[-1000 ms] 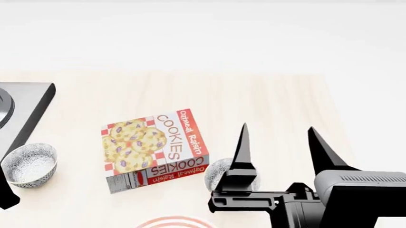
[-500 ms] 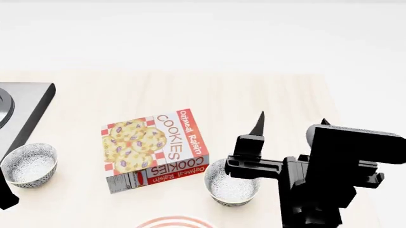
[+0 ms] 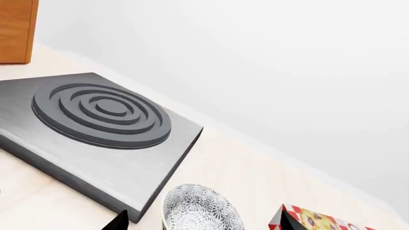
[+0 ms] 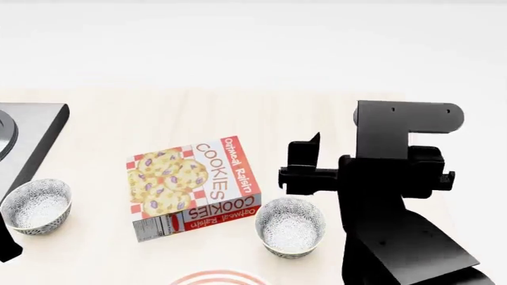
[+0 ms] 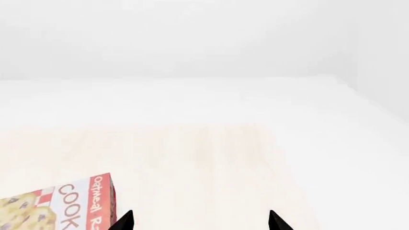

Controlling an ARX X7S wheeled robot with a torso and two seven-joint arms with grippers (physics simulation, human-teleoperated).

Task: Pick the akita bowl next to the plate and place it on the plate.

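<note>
While raised above the table (image 4: pixel 333 119), right gripper (image 5: pixel 199 221) spread wide, holding nothing, only the two fingertips (image 5: pixel 125 221) visible in its wrist view. Akita bowl (image 4: pixel 291 225) upright just beside the cookie box (image 4: pixel 192 185), near the plate (image 4: pixel 214 278) rim at the head view's lower edge. Second bowl (image 4: pixel 37 205) beside the grey burner (image 3: pixel 96 129). Left gripper (image 3: pixel 201 224) tips apart, empty.
</note>
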